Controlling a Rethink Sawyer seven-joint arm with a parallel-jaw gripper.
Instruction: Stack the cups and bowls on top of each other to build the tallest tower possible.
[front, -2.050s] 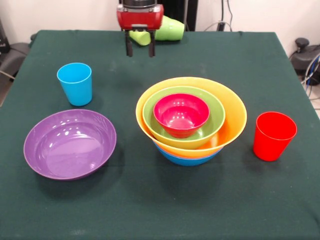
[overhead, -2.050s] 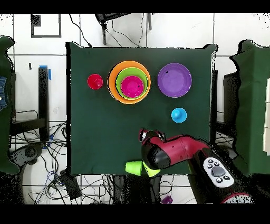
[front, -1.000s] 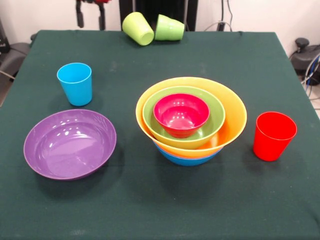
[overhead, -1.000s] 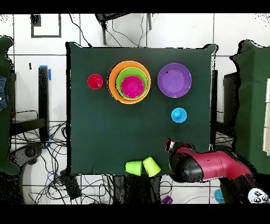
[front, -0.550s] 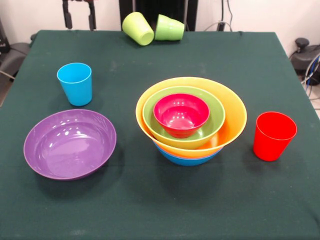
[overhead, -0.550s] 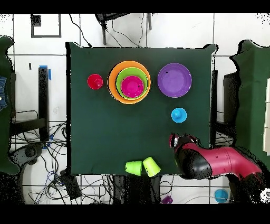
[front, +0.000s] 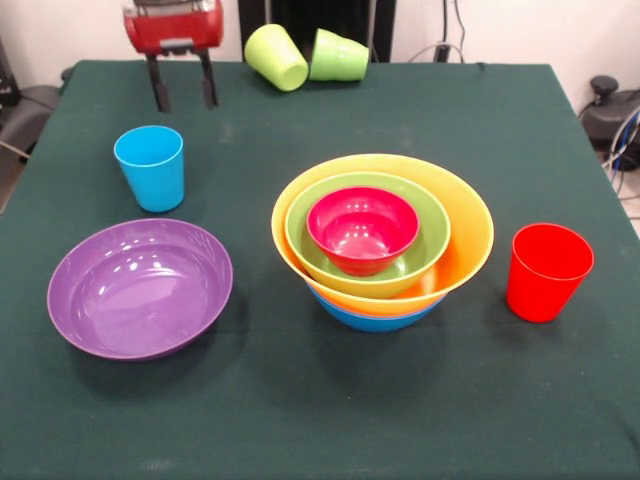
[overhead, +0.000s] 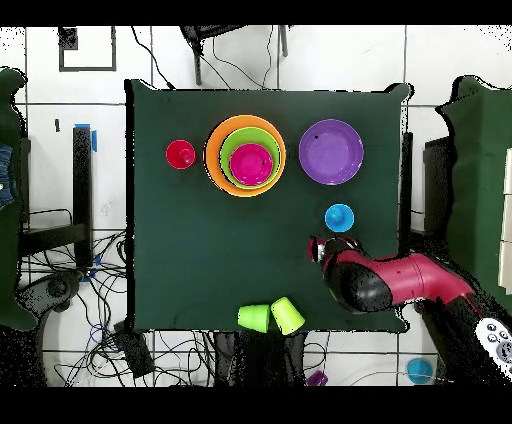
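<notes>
My gripper (front: 183, 94) is open and empty. It hangs above the table just behind the sky blue cup (front: 150, 167), which stands upright; in the overhead view the gripper (overhead: 317, 248) is just below that cup (overhead: 339, 217). The tower (front: 383, 240) is a blue bowl under the large orange bowl, with the green bowl and the small red bowl (front: 362, 228) nested inside. One purple bowl (front: 140, 288) sits alone at front left. The red cup (front: 548, 270) stands at the right. The yellow-green cup (front: 277, 56) and the green cup (front: 338, 55) lie on their sides at the far edge.
The dark green table cloth (front: 320, 420) ends close behind the two lying cups. In the overhead view the tower (overhead: 245, 155), the purple bowl (overhead: 331, 152) and the red cup (overhead: 180, 154) line up across the table's top part.
Two seconds ago the gripper was well in front of the yellow-green cup by the far edge. It left the cup lying there, moved sideways and is now behind the sky blue cup.
</notes>
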